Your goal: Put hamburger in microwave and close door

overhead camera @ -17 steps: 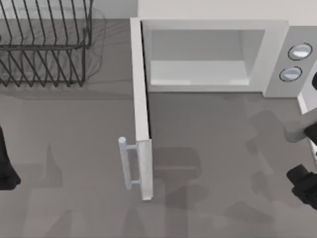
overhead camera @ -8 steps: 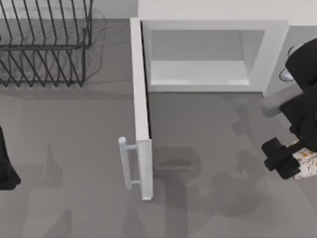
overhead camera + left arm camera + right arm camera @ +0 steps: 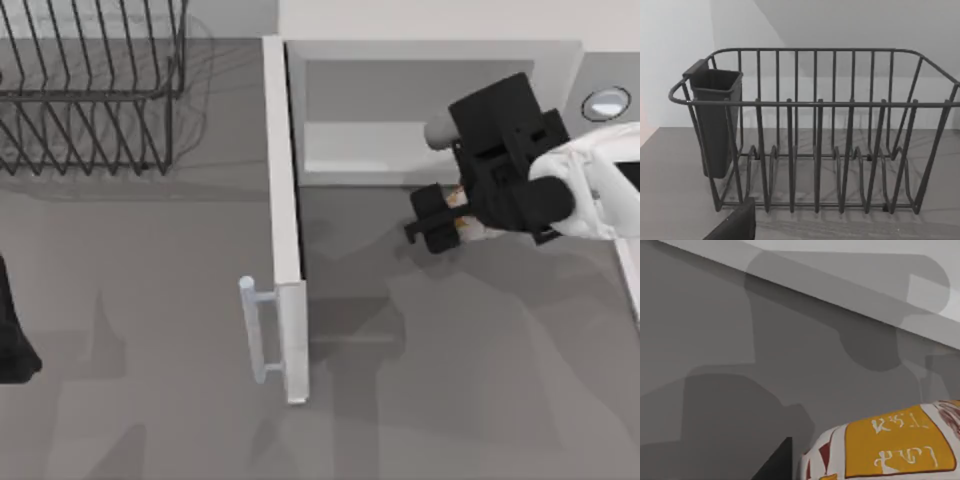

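Over at the table's left edge the left arm (image 3: 12, 335) sits parked, its wrist camera looking at the black wire dish rack (image 3: 815, 135); whether its fingers are open or closed, I cannot tell. Moving right, the door (image 3: 285, 220) stands swung wide out toward the front, its bar handle (image 3: 255, 330) on the outer face; behind it the microwave (image 3: 430, 110) gapes open, the cavity pale and bare. Just in front of that opening hangs the right gripper (image 3: 440, 215), fingers closed around the hamburger (image 3: 462, 212); the wrapped lump shows close in the right wrist view (image 3: 890, 445), white paper with orange-yellow patches. I'd judge it light and soft, the paper a bit slick and easy to crumple; a gentle pinch across the middle of the bun looks safest, since a hard squeeze would likely squash it.
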